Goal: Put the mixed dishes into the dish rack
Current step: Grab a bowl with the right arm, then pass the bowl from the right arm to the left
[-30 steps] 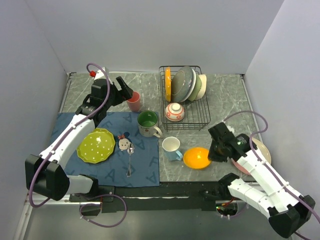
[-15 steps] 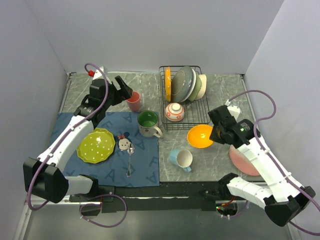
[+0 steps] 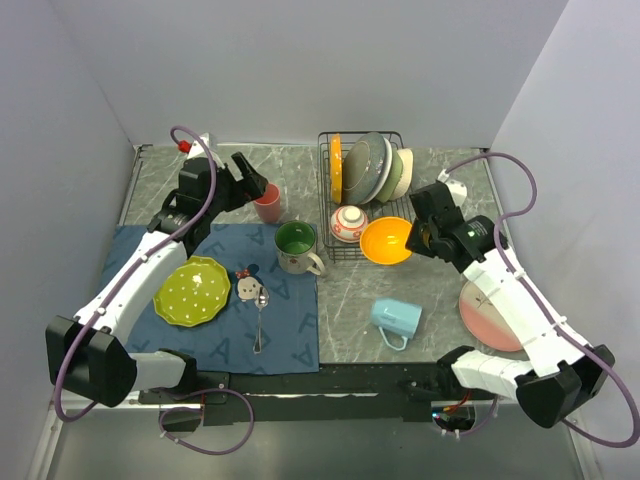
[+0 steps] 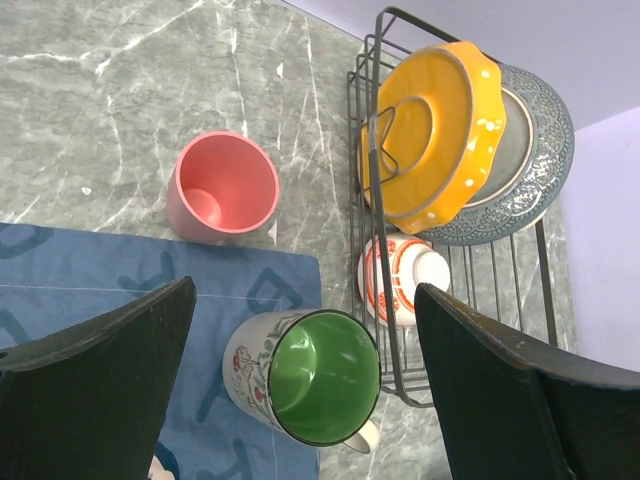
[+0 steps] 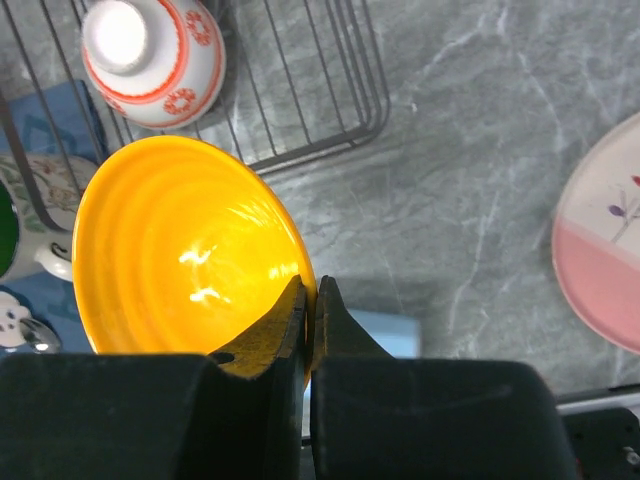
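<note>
My right gripper [image 3: 418, 238] [image 5: 312, 290] is shut on the rim of an orange bowl [image 3: 385, 240] [image 5: 185, 250], which hangs tilted over the front right corner of the black wire dish rack [image 3: 400, 225] [image 5: 320, 100]. In the rack stand an orange scalloped plate [image 3: 336, 167] [image 4: 430, 130], a grey plate [image 3: 365, 165] and bowls [image 3: 397, 175]; a small red-patterned bowl [image 3: 349, 224] [image 4: 400, 280] lies at its front. My left gripper [image 3: 250, 180] [image 4: 305, 288] hovers open, empty, above a pink cup [image 3: 267, 203] [image 4: 222, 185] and a green-lined mug [image 3: 296, 245] [image 4: 315, 375].
A light-blue mug [image 3: 397, 318] lies on its side on the marble. A pink plate [image 3: 490, 315] [image 5: 605, 270] sits at the right, partly under my right arm. On the blue cloth mat [image 3: 290, 330] lie a lime-green plate [image 3: 192, 290] and a metal spoon [image 3: 260, 315].
My right gripper has carried the orange bowl from the front of the table up to the rack's front corner. The light-blue mug tipped over and rolled right. The left arm barely moved.
</note>
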`<state>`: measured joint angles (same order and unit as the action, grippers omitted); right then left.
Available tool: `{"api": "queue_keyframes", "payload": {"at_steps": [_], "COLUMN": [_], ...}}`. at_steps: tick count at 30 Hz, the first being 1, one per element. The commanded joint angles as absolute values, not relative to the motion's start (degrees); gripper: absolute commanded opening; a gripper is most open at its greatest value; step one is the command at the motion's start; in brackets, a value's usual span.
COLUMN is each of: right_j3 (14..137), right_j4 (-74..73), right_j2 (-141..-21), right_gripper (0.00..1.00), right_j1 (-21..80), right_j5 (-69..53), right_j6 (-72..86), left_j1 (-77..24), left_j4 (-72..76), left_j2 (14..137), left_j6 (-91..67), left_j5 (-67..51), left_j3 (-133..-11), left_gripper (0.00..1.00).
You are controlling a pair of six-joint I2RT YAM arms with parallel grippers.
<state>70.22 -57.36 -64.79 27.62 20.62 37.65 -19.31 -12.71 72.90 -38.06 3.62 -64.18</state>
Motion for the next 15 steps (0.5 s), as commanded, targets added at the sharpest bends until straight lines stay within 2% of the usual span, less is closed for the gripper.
{"api": "queue_keyframes", "payload": {"at_steps": [1, 9, 15], "right_j3": [72.9, 72.0, 70.1], "right_j4": [-50.6, -45.8, -41.4], "right_j2": [-65.0, -67.8, -69.3], "right_gripper": [0.0, 0.0, 0.0], "right_j1": [24.8, 18.8, 13.9], "right_j5": [17.6, 8.2, -4.3], "right_j6": [36.5, 35.5, 35.9], "left_j1": [-19.2, -19.2, -21.8], "left_j4": [-11.0, -9.6, -7.4], "left_j2": [70.8, 70.9, 71.4], "left_j6": [-36.8, -35.9, -33.1], "left_j5": [1.7, -3.2, -7.9], "left_j3": [-64.8, -64.6, -64.7], "left_gripper": [0.97, 0.97, 0.97]}}
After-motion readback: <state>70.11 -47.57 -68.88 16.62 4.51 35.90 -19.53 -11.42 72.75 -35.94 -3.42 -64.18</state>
